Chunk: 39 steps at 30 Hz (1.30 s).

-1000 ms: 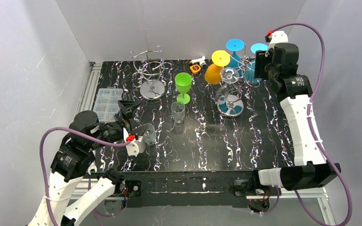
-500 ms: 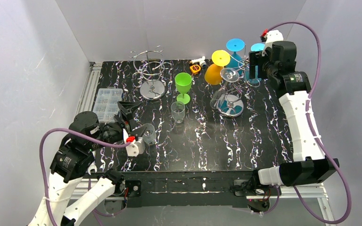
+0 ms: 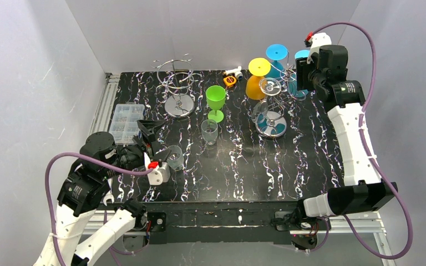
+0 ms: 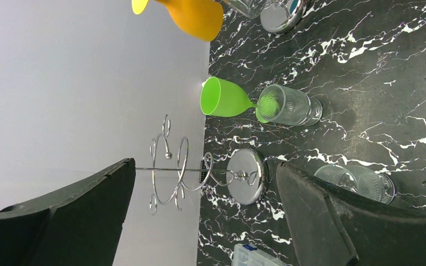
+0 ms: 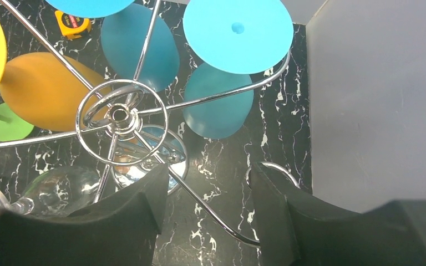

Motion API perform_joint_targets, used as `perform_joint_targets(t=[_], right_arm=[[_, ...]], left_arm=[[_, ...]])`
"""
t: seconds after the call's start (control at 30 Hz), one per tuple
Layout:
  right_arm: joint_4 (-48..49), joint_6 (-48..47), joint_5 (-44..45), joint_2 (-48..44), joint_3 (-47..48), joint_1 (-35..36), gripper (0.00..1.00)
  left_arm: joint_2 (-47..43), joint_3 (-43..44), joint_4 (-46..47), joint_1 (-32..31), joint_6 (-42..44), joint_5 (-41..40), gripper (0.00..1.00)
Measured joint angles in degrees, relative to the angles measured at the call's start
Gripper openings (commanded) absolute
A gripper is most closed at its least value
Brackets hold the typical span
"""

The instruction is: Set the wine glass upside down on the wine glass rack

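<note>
Fingers of the right gripper (image 5: 208, 172) stood wide apart with nothing between them, poised directly above the wine glass rack (image 5: 119, 115). This was probably because a glass hung there needs no holding once its foot rests over a wire arm. Just under the gripper, on the rack's right-hand arm, hung the turquoise wine glass (image 5: 217, 108), bowl down and round foot up. It looked like the task's glass already in place, though which of the hung glasses was meant could not be told. It appeared opaque, smooth and matte like plastic, its foot a flat disc with a small nub at the centre. On the rack's other arms hung a darker blue glass (image 5: 138, 47), an orange glass (image 5: 44, 100) with a yellow foot, and a clear glass (image 5: 55, 191), all inverted. Left of the rack a green goblet (image 3: 216, 100) stood upright on the worktop (image 3: 299, 166). Far to the rack's near left, the left gripper (image 4: 205, 166) was also wide and empty, seemingly so as not to crowd the right arm.
</note>
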Motion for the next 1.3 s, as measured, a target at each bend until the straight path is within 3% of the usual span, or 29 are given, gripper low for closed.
perform_joint_targets(t=[0.5,0.83,1.13,1.3], right_arm=[[-0.44,0.46,1.97,-0.26,0.61,-0.31,0.56],[-0.61,0.15,0.13,-0.20,0.55,-0.37,0.65],[0.44,0.20,-1.64,0.07,-0.22,-1.14,0.48],[2.38,0.35,-2.12,-0.02,-2.14,-1.01,0.61]], left_arm=[[-0.26,0.00,-1.03,0.00,0.37,-0.11,0.98],[-0.44,0.00,-1.03,0.00,0.50,-0.13,0.98],[-0.66,0.02,-1.05,0.00,0.52,-0.13,0.98],[-0.81,0.11,-1.14,0.00,0.52,-0.13,0.98]])
